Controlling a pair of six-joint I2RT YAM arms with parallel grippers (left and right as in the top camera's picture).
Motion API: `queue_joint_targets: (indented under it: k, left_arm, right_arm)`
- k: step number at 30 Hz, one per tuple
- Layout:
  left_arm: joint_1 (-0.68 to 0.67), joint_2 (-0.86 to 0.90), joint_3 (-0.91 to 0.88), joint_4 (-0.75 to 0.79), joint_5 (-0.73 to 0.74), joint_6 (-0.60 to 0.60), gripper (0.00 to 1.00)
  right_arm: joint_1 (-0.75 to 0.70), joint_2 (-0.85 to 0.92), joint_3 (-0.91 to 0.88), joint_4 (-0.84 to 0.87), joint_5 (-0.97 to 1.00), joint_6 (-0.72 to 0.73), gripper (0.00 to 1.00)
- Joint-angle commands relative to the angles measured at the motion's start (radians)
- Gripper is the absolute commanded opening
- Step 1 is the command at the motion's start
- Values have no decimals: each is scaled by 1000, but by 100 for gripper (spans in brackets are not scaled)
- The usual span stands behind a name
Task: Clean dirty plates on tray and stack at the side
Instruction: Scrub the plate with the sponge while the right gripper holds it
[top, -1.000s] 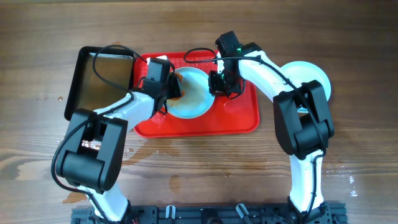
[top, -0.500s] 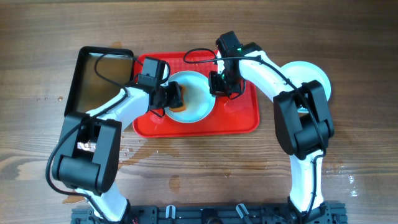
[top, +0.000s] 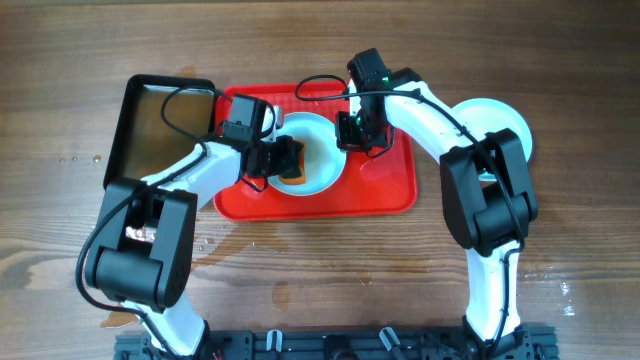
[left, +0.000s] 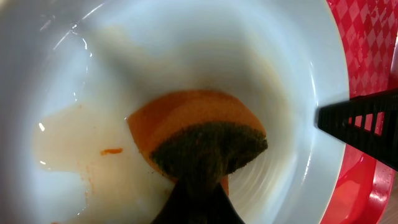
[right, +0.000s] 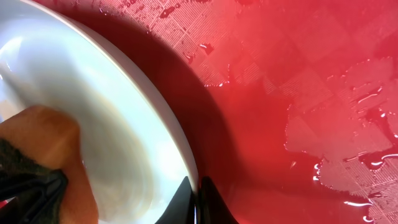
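Note:
A white plate (top: 318, 150) lies on the red tray (top: 380, 190). My left gripper (top: 288, 160) is shut on an orange sponge with a dark green scrub side (left: 199, 137) and presses it onto the inside of the plate (left: 186, 56). Pale liquid and an orange speck lie on the plate beside the sponge. My right gripper (top: 350, 135) is shut on the plate's right rim (right: 186, 162), pinching it between its fingertips (right: 194, 193). The sponge (right: 37, 143) also shows in the right wrist view. More white plate (top: 505, 120) lies on the table to the right, partly hidden by the right arm.
A black rectangular pan (top: 160, 125) with brownish liquid stands against the tray's left side. The tray floor (right: 298, 93) is wet with water patches. Water spots lie on the wooden table (top: 560, 285) at the front right.
My left gripper has slid the sponge across the plate, toward the right and the near side. The right gripper has kept its hold on the rim without moving.

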Motion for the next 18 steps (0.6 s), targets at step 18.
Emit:
queue_joint_targets:
  k: [18]
  left_arm:
    - [-13,43,-33,-99,-412,-159,4]
  right_arm:
    - [3,19,3,17,-8,24,4]
